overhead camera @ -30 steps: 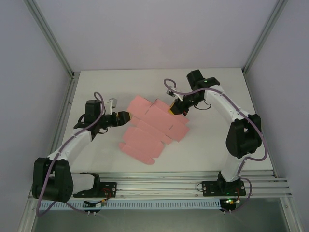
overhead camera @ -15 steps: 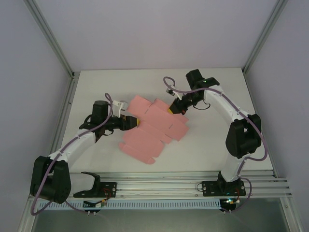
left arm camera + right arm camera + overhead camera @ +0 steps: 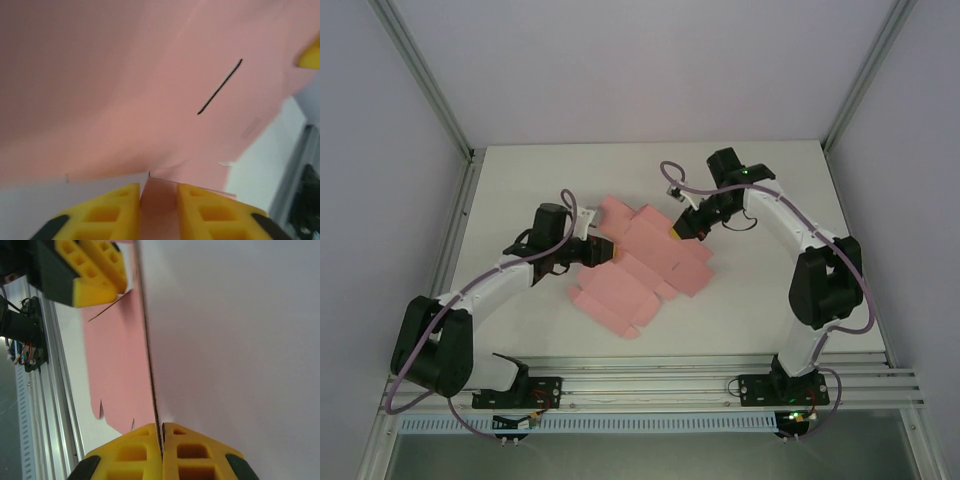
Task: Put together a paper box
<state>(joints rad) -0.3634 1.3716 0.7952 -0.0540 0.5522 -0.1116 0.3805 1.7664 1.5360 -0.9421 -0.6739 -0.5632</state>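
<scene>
The paper box [image 3: 640,268] is a flat pink die-cut sheet with tabbed flaps, held up over the middle of the white table by my right gripper. My left gripper [image 3: 605,250] is at the sheet's left edge. In the left wrist view its yellow fingers [image 3: 117,207] stand a narrow gap apart, open, with a pink flap [image 3: 159,200] in that gap and the sheet [image 3: 125,75] rising beyond. My right gripper [image 3: 682,228] is at the sheet's far edge. In the right wrist view this gripper [image 3: 162,432] is shut on the card [image 3: 117,365], seen edge-on.
An aluminium rail [image 3: 650,385] runs along the near edge by the arm bases. Frame posts [image 3: 430,90] and white walls close in the back and sides. Bare table [image 3: 770,300] lies to the right of the sheet.
My left arm has swung right to the sheet's left edge, and its jaws have narrowed around a flap. The sheet's left part has shifted slightly. The right arm stays put.
</scene>
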